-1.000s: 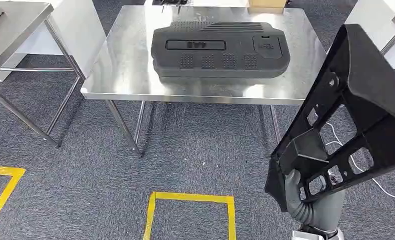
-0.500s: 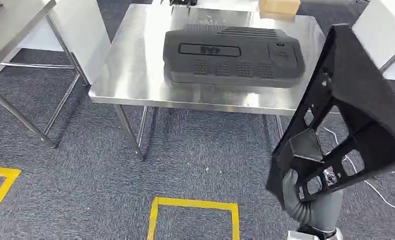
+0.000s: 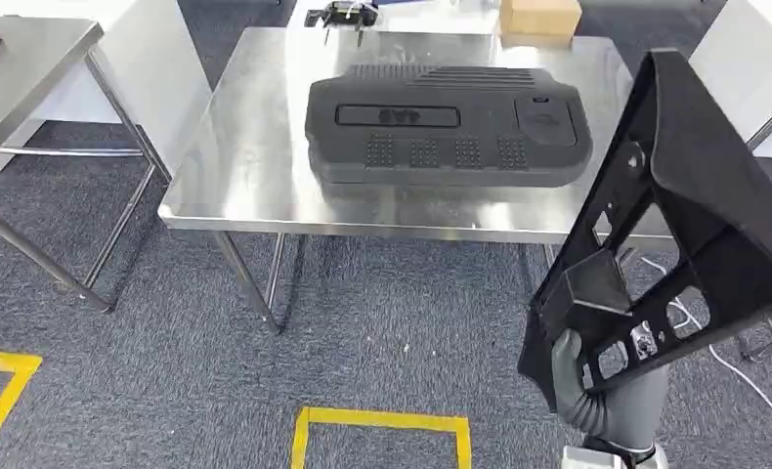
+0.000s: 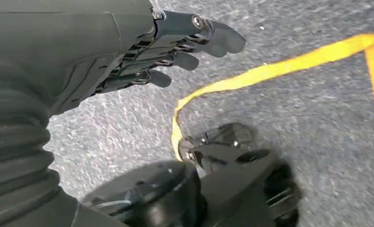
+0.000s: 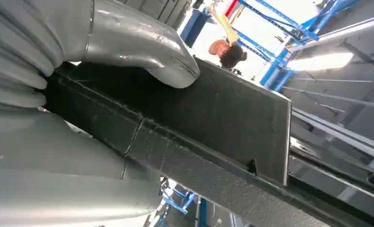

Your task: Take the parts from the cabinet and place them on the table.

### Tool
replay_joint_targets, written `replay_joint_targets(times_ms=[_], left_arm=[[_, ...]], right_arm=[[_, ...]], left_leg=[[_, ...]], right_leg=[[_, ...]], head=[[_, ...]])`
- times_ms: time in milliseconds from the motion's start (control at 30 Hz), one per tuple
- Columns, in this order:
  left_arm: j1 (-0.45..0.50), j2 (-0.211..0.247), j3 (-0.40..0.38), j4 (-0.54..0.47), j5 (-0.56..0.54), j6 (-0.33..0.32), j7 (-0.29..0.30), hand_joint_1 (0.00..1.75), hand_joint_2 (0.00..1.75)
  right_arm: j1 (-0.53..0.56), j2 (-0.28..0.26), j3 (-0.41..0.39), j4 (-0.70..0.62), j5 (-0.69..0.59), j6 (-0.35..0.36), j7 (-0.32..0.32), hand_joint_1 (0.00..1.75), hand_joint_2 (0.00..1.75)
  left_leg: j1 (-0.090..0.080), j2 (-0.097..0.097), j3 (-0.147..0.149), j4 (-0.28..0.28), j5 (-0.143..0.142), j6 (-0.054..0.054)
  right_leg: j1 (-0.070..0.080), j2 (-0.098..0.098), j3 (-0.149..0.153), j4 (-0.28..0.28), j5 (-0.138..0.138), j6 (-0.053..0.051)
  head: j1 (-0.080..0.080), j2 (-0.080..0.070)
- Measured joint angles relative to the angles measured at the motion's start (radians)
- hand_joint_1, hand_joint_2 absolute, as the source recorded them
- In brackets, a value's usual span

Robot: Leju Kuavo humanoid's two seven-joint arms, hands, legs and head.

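— What's in front of you?

— The steel table [image 3: 245, 166] takes up the upper middle of the head view. Across the last second the whole picture has slid about, so that is my camera moving as I walk, not the things. Its near edge sits a little lower in frame than it did half a second ago, and I judge I am closing on it.

— Anything on it already?

— One black moulded cover [image 3: 449, 122] lies flat in its middle, as before. That reads as one part delivered, with bare steel to the cover's left for the next one.

— And the part you carry?

— The black frame part [image 3: 695, 225] stands tilted at the right of the frame, off the table. My right hand [image 3: 582, 376] clasps its lower end at the lower right, same grip as a second ago; the right wrist view shows my thumb [image 5: 142, 45] pressed on its flat face.

— Your other hand?

— My left hand [image 4: 175, 40] hangs over the carpet with fingers apart, holding nothing.

— What remains?

— Probably a few more steps, then setting it down.
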State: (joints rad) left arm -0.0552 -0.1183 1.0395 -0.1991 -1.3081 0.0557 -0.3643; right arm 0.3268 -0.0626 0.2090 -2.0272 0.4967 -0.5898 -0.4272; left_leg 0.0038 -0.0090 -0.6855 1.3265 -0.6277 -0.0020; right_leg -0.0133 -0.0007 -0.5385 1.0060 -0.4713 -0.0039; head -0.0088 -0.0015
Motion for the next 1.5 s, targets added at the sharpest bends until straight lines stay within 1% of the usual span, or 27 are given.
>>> replay_joint_targets(times_ms=[33,67,167,200,233,333,367,433,500,533,600,667,700,733,767,833,867,900,1000,1033,1100,1200,1233,1333,1367,1433,1500], left_arm=[[0.002,0.000,0.001,0.000,0.000,0.000,0.001,0.00,1.75],[0.004,0.000,0.002,0.000,0.000,0.000,0.001,0.00,1.75],[0.006,0.003,0.003,0.000,0.000,0.000,0.002,0.00,1.75],[0.007,-0.001,0.004,0.003,0.000,-0.002,0.002,0.00,1.75],[0.005,0.000,0.004,0.003,0.000,-0.002,0.003,0.00,1.75],[0.006,0.000,0.005,0.001,0.000,-0.002,0.003,0.00,1.75],[0.005,0.000,0.005,0.000,0.000,-0.001,0.003,0.00,1.75],[0.004,0.000,0.006,0.000,0.000,0.000,0.003,0.00,1.75],[0.003,0.000,0.008,0.000,0.000,0.000,0.003,0.00,1.75],[0.003,0.000,0.008,0.000,0.000,0.000,0.003,0.00,1.75],[0.004,0.000,0.008,0.000,0.000,0.001,0.003,0.00,1.75],[0.003,0.000,0.008,0.000,0.000,0.000,0.003,0.00,1.75],[0.003,0.000,0.008,0.000,0.000,0.001,0.003,0.00,1.75],[0.003,0.000,0.008,0.000,0.000,0.001,0.002,0.00,1.75],[0.002,0.000,0.008,0.000,0.000,0.001,0.003,0.00,1.75],[0.002,-0.001,0.008,0.000,0.000,0.001,0.002,0.00,1.75],[0.002,-0.002,0.008,0.000,0.000,0.000,0.002,0.00,1.75],[0.001,-0.002,0.008,0.000,0.000,0.000,0.002,0.00,1.75],[-0.001,-0.002,0.008,0.000,0.000,0.000,0.002,0.00,1.75],[0.001,-0.002,0.008,0.000,-0.001,0.000,0.002,0.00,1.75],[0.006,-0.001,0.009,0.000,-0.001,-0.001,0.003,0.00,1.75],[0.008,0.002,0.009,0.000,-0.001,-0.001,0.003,0.00,1.75],[0.008,0.002,0.010,0.000,0.000,-0.002,0.003,0.00,1.75],[0.007,0.004,0.011,0.000,0.001,-0.006,0.003,0.00,1.75],[0.007,0.004,0.011,0.000,0.001,-0.007,0.003,0.00,1.75],[0.006,0.006,0.011,0.000,0.002,-0.010,0.003,0.00,1.75],[0.005,0.007,0.012,0.000,0.002,-0.010,0.003,0.00,1.75]], right_arm=[[0.001,0.000,0.000,0.001,0.000,0.000,0.003,1.75,1.75],[0.003,0.000,0.000,0.002,0.000,0.000,0.004,1.75,1.75],[0.005,0.000,0.000,0.003,0.000,0.000,0.009,1.75,1.75],[0.003,0.000,0.000,0.004,0.000,-0.001,0.009,1.75,1.75],[0.004,-0.001,0.000,0.004,0.000,-0.002,0.009,1.75,1.75],[0.005,0.000,0.002,0.004,0.003,-0.003,0.010,1.75,1.75],[0.004,-0.001,0.001,0.004,0.003,-0.004,0.010,1.75,1.75],[0.002,-0.001,0.001,0.004,0.005,-0.004,0.010,1.75,1.75],[0.005,-0.001,0.001,0.005,0.004,-0.005,0.011,1.75,1.75],[0.005,-0.001,0.001,0.005,0.004,-0.005,0.011,1.75,1.75],[0.005,-0.001,0.001,0.005,0.005,-0.007,0.011,1.75,1.75],[0.005,-0.001,0.001,0.005,0.009,-0.008,0.010,1.75,1.75],[0.005,-0.001,0.001,0.005,0.009,-0.009,0.010,1.75,1.75],[0.004,0.000,0.002,0.005,0.009,-0.009,0.011,1.75,1.75],[0.005,-0.001,0.001,0.005,0.010,-0.010,0.011,1.75,1.75],[0.006,0.000,0.001,0.005,0.011,-0.011,0.011,1.75,1.75],[0.007,0.000,0.001,0.005,0.011,-0.011,0.011,1.75,1.75],[0.008,0.000,0.001,0.005,0.012,-0.011,0.011,1.75,1.75],[0.008,0.001,0.000,0.005,0.017,-0.015,0.011,1.75,1.75],[0.009,0.001,0.000,0.005,0.019,-0.015,0.010,1.75,1.75],[0.011,0.002,0.000,0.005,0.024,-0.016,0.011,1.75,1.75],[0.011,0.003,0.000,0.005,0.030,-0.018,0.011,1.75,1.75],[0.010,0.004,0.000,0.006,0.034,-0.019,0.013,1.75,1.75],[0.010,0.006,0.003,0.005,0.049,-0.022,0.015,1.75,1.75],[0.008,0.007,0.003,0.006,0.054,-0.023,0.017,1.75,1.75],[0.004,0.008,0.005,0.005,0.064,-0.024,0.019,1.75,1.75],[0.004,0.008,0.005,0.005,0.069,-0.026,0.019,1.75,1.75]], left_leg=[[0.004,0.001,-0.025,0.017,-0.007,-0.004],[0.009,0.001,-0.030,-0.007,0.014,-0.009],[0.024,0.006,0.041,-0.236,0.185,-0.023],[0.020,0.009,0.039,-0.251,0.175,-0.021],[0.018,0.011,0.043,-0.253,0.153,-0.005],[0.014,0.005,0.058,-0.257,0.170,0.023],[0.016,0.005,0.069,-0.265,0.170,0.027],[0.014,0.002,0.077,-0.269,0.165,0.035],[0.011,0.000,0.083,-0.270,0.154,0.043],[0.009,-0.001,0.089,-0.270,0.147,0.044],[0.007,-0.004,0.109,-0.270,0.132,0.043],[0.006,-0.007,0.131,-0.272,0.116,0.039],[0.006,-0.008,0.138,-0.271,0.110,0.035],[0.005,-0.011,0.141,-0.273,0.102,0.026],[0.007,-0.010,0.143,-0.282,0.097,0.017],[0.008,-0.006,0.161,-0.267,0.110,0.004],[0.009,-0.003,0.160,-0.257,0.099,0.001],[0.008,0.000,0.155,-0.227,0.087,0.001],[0.009,0.001,0.030,-0.028,0.002,-0.005],[0.009,0.001,-0.005,0.009,-0.016,-0.007],[0.009,0.002,-0.017,-0.034,0.025,-0.006],[0.008,0.006,0.052,-0.256,0.193,0.005],[0.002,0.005,0.051,-0.256,0.136,0.007],[-0.002,0.006,0.058,-0.264,0.158,0.031],[0.005,0.004,0.080,-0.273,0.161,0.038],[0.006,0.003,0.094,-0.280,0.157,0.046],[0.006,0.000,0.098,-0.280,0.147,0.051]], right_leg=[[-0.001,0.001,0.008,0.000,-0.007,0.002],[-0.003,0.005,0.019,0.000,-0.015,0.005],[-0.009,0.008,0.048,0.000,-0.048,0.026],[-0.007,0.009,0.074,0.009,-0.057,0.033],[-0.002,0.010,0.055,0.003,-0.062,0.040],[-0.003,0.009,0.080,0.001,-0.063,0.061],[-0.008,0.008,0.069,0.018,-0.068,0.064],[-0.007,0.007,-0.007,0.143,-0.074,0.065],[-0.007,0.007,-0.119,0.287,-0.134,0.054],[-0.007,0.007,-0.152,0.312,-0.152,0.053],[-0.007,0.007,-0.159,0.245,-0.121,0.066],[-0.006,0.006,-0.108,0.072,-0.007,0.085],[-0.004,0.001,-0.097,0.031,0.038,0.081],[0.003,-0.008,-0.098,0.029,0.012,0.055],[0.013,-0.005,-0.093,0.027,0.012,0.049],[0.010,0.002,-0.074,0.012,0.023,0.029],[-0.003,0.004,-0.047,0.007,0.028,0.019],[-0.002,0.001,-0.034,0.007,0.025,0.016],[0.003,0.002,-0.018,0.007,0.009,0.000],[0.004,0.004,-0.014,0.008,0.004,0.000],[0.005,0.010,0.004,0.008,-0.010,0.002],[0.004,0.011,0.031,0.006,-0.039,0.014],[0.012,0.013,0.042,0.009,-0.047,0.022],[0.012,0.012,0.057,0.012,-0.048,0.042],[0.011,0.012,0.051,0.020,-0.053,0.045],[0.008,0.010,-0.007,0.119,-0.061,0.050],[0.004,0.009,-0.110,0.263,-0.110,0.049]], head=[[-0.002,0.000],[0.000,0.000],[-0.002,0.000],[-0.005,0.000],[-0.008,0.000],[-0.001,0.000],[-0.002,0.000],[0.004,0.000],[0.007,0.000],[0.006,0.000],[0.006,0.000],[0.007,0.000],[0.007,0.000],[0.007,0.000],[0.008,0.000],[0.010,0.000],[0.008,0.000],[0.008,0.000],[0.001,0.000],[0.000,0.000],[0.000,0.000],[0.000,0.000],[0.001,0.000],[0.000,0.000],[0.000,0.000],[0.003,0.000],[0.006,0.000]])
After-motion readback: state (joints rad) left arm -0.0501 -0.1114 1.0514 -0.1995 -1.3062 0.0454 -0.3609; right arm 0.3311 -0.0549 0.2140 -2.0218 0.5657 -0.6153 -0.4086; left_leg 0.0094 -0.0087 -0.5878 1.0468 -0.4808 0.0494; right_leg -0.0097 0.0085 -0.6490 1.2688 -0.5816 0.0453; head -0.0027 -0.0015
